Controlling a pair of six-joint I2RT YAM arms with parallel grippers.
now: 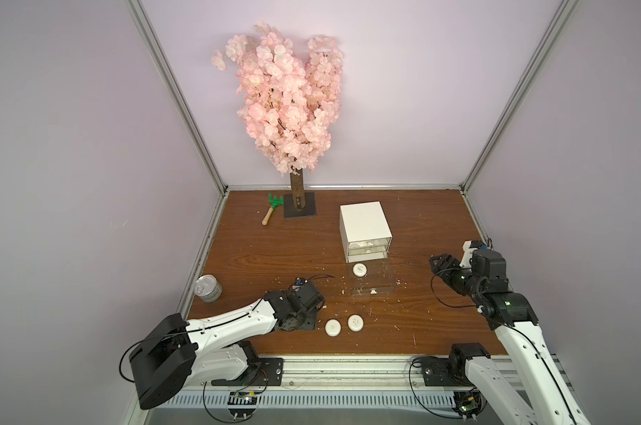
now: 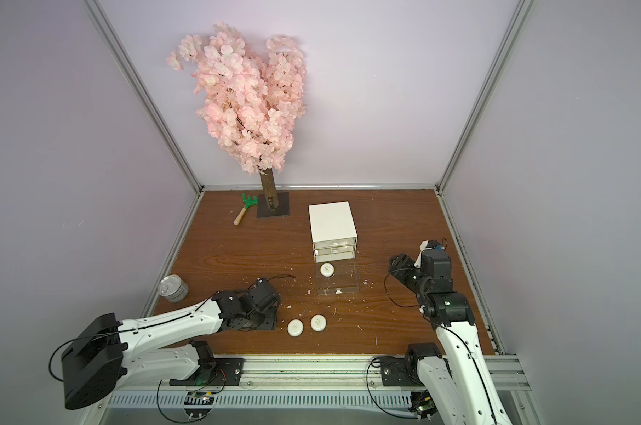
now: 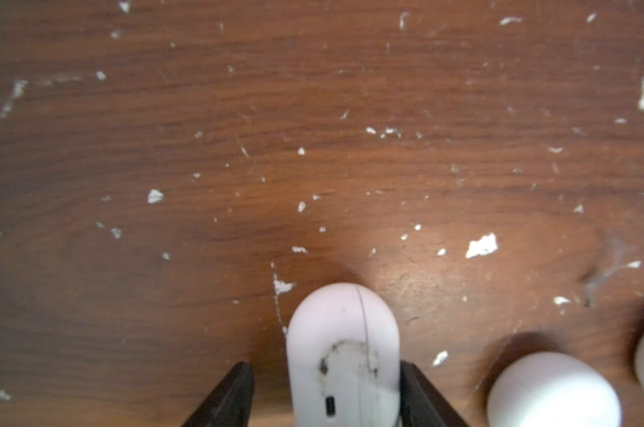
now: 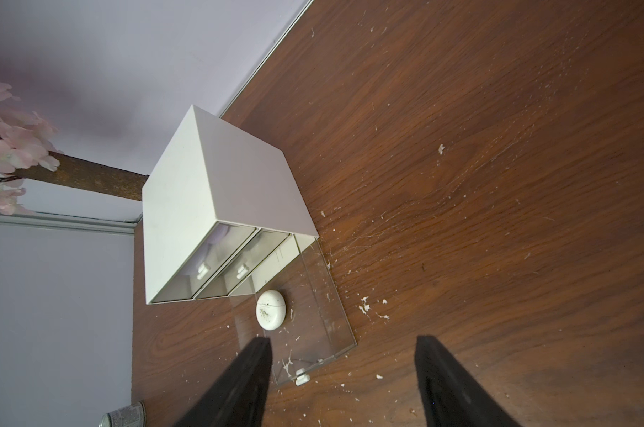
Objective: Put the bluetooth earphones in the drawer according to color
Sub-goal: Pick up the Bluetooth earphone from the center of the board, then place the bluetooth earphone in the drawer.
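White plastic is filling the gap of the left gripper (image 3: 327, 366): one white earphone case (image 3: 342, 332) is sitting on the wooden worktop (image 3: 239, 148) between the jaws. In the left wrist view one black finger (image 3: 411, 384) is touching its side, while a sliver of worktop is showing between the case and the opposite finger, so the jaws are standing apart around it, not yet clamped. The case is lying with its longer side along the fingers and its narrower width across the gap, which suits a squeeze. Two more white cases (image 1: 333, 327) (image 1: 355, 322) are waiting just beside the left wrist, with a small gap between them. Their goal, the clear bottom drawer (image 1: 373, 292) of the small white cabinet (image 1: 363, 220), is standing pulled out toward the robot, with one white case (image 1: 359, 269) already resting inside near its back; the two upper drawers are sitting shut. From the left jaws the drawer is lying ahead and to the right. The right gripper (image 4: 344, 340) is hovering nearer to that drawer, jaws wide apart and empty, but the left arm is much the closer to the loose cases.
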